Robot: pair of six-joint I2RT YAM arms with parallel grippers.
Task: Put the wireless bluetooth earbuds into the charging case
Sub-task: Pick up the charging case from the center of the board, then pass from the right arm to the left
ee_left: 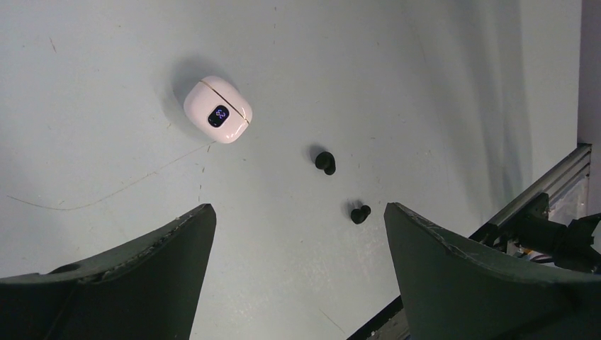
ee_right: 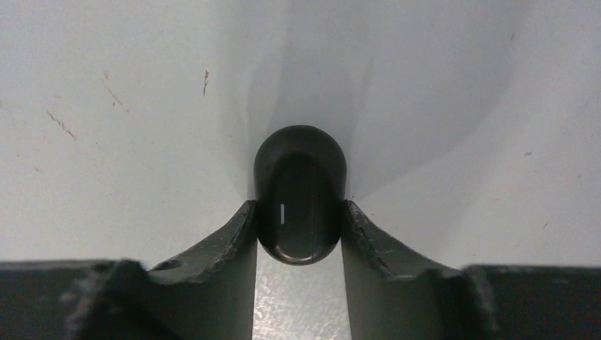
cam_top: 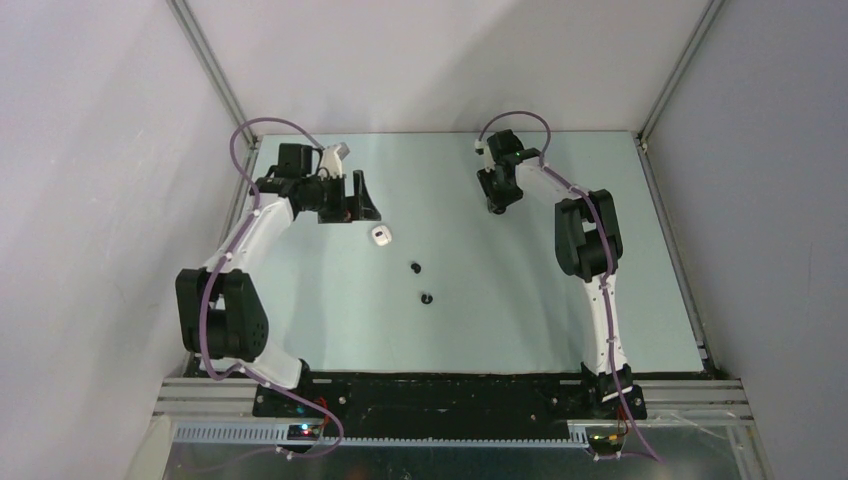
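On the pale table, the left gripper hangs with its jaws spread wide and nothing between them. The right gripper is pinched on a black case, one finger pressed to each side, the case's rounded end sticking out past the fingertips. A closed white case lies ahead of the left gripper, off towards one finger. Two black earbuds lie loose ahead of its gap, apart from both cases.

White case, dark display panel with bluish glyphs. Glossy black case, one short white mark. Black earbud; second black earbud. Counter pale grey-blue, faintly scratched. Left arm white, black joints.
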